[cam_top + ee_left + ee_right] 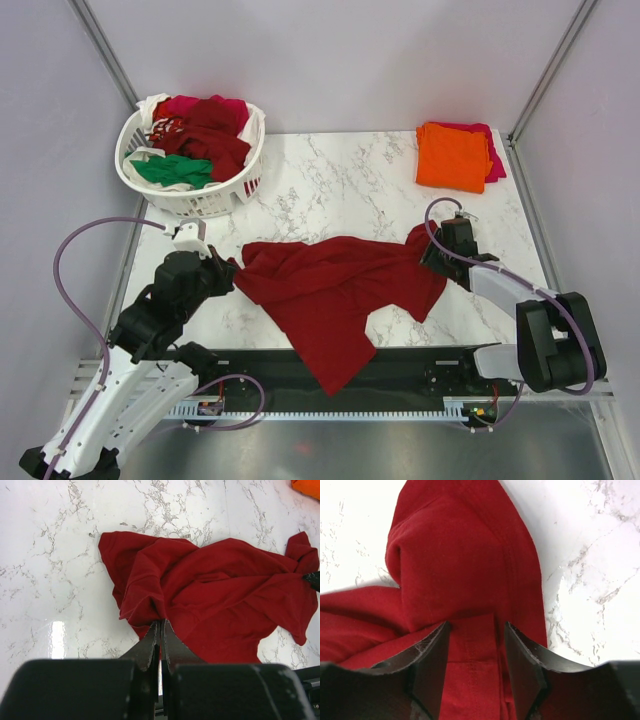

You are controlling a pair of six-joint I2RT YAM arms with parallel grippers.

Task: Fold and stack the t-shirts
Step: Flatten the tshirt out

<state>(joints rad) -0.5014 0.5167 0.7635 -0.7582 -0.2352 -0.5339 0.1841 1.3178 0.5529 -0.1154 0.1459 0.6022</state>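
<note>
1. The left gripper (161,626) has its two black fingers pressed together, clamped on a hem fold at the left end of the crumpled dark red cotton t-shirt (220,590).
2. The right gripper (476,627) stands with its fingers partway apart, a fold of the same shirt lying loose beneath and between them, not yet gripped. It is closing on that fold, with creases running in toward it.
3. From above, the left gripper (225,272) and right gripper (432,252) sit at opposite ends of the dark red shirt (330,285), which lies rumpled between them – not flat – on the white marble-patterned tabletop (340,185).
4. The shirt's lower end trails over the table's near edge onto the black rail (420,372) between the arm bases.
5. At the far right corner lies a folded orange t-shirt (450,157), stacked on a folded magenta t-shirt (493,160) (only its right border shows).
6. At the far left corner sits a round white plastic lattice basket (205,205) holding a heap – a green t-shirt (172,170), red cloth (205,135) and white cloth (158,103) draped at the rim
</note>
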